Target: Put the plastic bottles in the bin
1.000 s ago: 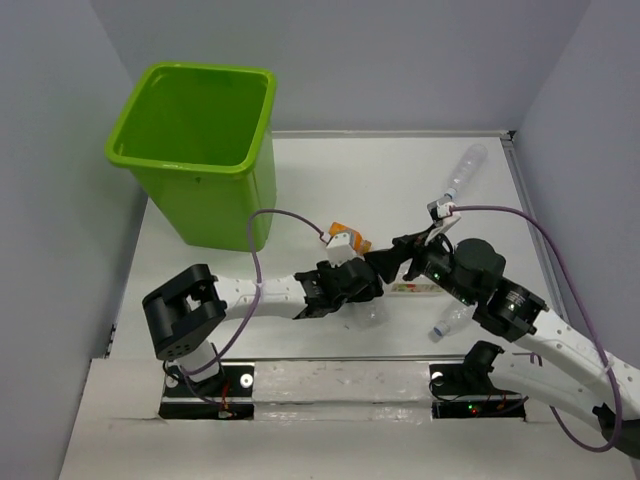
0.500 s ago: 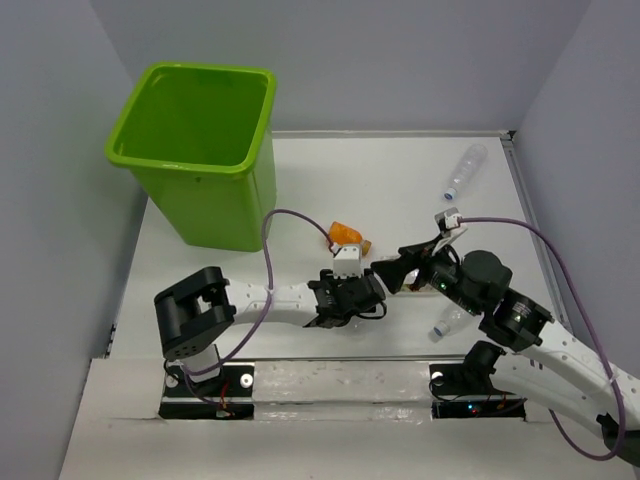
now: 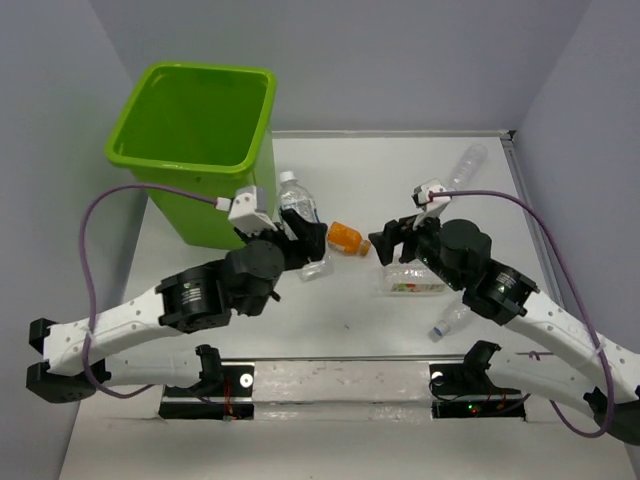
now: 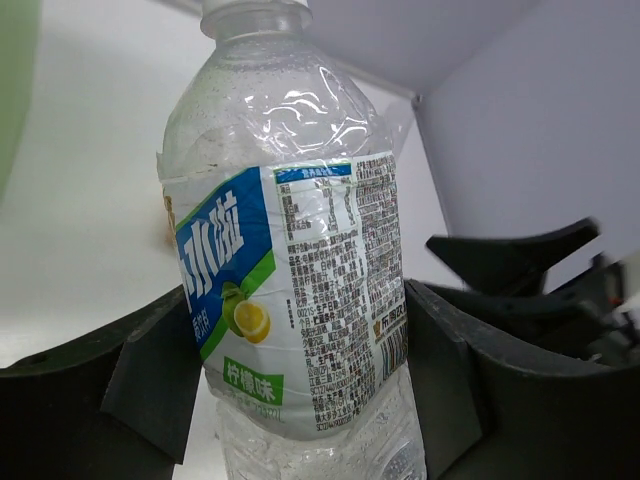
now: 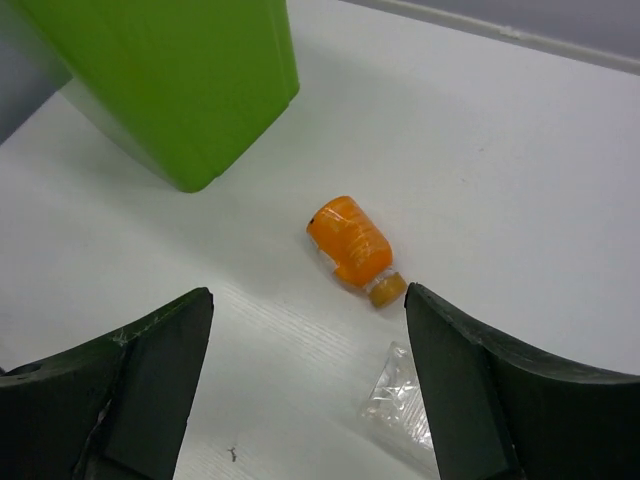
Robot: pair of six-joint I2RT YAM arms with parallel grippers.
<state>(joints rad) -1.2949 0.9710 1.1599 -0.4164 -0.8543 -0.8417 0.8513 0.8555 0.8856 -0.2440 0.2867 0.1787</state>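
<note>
Left gripper (image 4: 300, 365) clamped on clear bottle (image 4: 285, 200), centre-left of overhead view, just beside bin (image 3: 215, 205). Label blue, white, green: lemon picture, Chinese characters, barcode; fine print unreadable. Right gripper (image 5: 308, 300) wide, holding nothing. Orange bottle (image 5: 350, 240) lying on table (image 5: 500, 150), centre of right wrist view, no legible writing.

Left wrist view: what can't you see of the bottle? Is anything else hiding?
- Held bottle: left wrist view, cap cut off by top edge, base by bottom edge.
- Small clear bottle: top view, the right arm covers part of it.
- Crumpled clear thing: right wrist view, a claw finger hides part.
</note>
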